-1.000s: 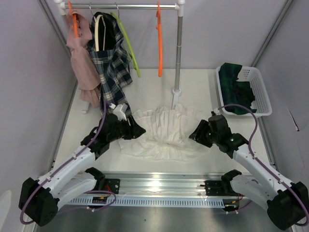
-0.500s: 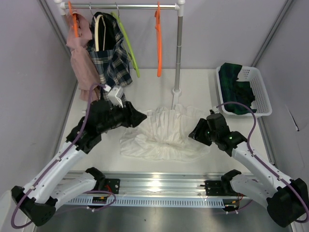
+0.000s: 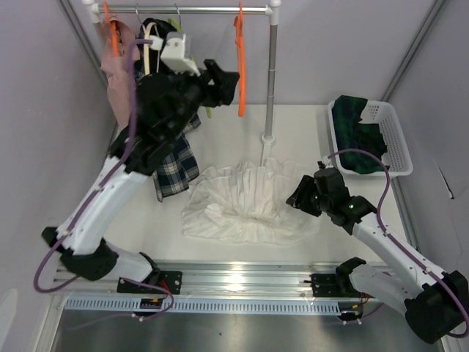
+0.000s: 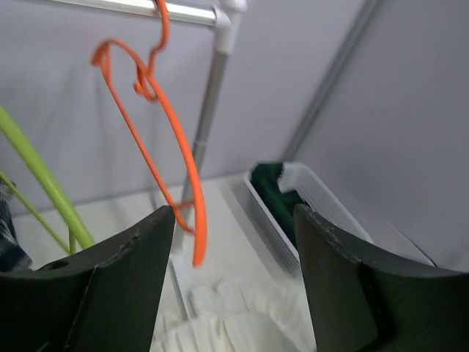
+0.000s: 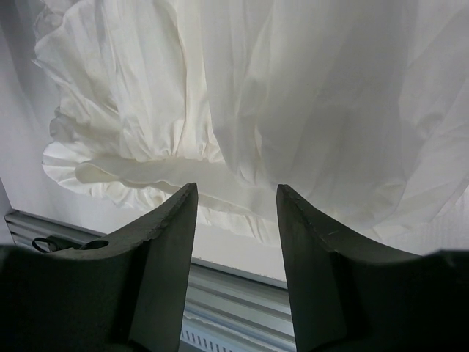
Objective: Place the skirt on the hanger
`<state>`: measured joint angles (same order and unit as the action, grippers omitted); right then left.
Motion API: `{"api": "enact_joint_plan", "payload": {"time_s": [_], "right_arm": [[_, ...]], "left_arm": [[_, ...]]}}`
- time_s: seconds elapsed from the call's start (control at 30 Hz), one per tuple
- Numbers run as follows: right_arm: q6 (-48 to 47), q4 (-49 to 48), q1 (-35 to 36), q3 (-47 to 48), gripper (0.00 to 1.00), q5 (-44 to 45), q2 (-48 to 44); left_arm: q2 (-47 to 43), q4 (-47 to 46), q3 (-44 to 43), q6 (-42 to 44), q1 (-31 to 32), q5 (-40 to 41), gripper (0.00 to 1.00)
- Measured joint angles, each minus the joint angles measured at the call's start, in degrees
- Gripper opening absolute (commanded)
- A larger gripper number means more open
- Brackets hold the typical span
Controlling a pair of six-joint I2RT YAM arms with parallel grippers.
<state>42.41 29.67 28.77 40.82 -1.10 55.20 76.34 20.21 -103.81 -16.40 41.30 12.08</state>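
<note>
Your left claw [image 4: 233, 213] is released, empty, orange hanger [image 4: 198, 235] just ahead; your right claw [image 5: 236, 198], also released, hovers over the skirt [image 5: 293, 95].

White skirt [image 3: 245, 202], orange hanger [image 3: 242, 99], lime hanger [image 4: 40, 176], navy plaid garment [image 3: 176, 165], pink garment [image 3: 117, 70], dark green cloth [image 3: 350, 111]

White table [image 3: 227, 139] bearing crumpled white skirt [image 3: 245, 204] and basket [image 3: 400, 150]
</note>
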Motion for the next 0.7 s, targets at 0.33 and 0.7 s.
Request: {"api": "enact_joint_plan", "payload": {"time_s": [0.33,0.7], "right_arm": [[-1.05,0.94,0.00,1.77,0.51,0.24,0.02],[-2.14,1.55,0.00,2.71,0.50,0.22,0.13]], "left_arm": [[25.14,2.16,-21.31,8.17,0.07,14.43,0.77],[32.52,3.45,-27.06,12.44,0.07,20.17,0.79]]}}
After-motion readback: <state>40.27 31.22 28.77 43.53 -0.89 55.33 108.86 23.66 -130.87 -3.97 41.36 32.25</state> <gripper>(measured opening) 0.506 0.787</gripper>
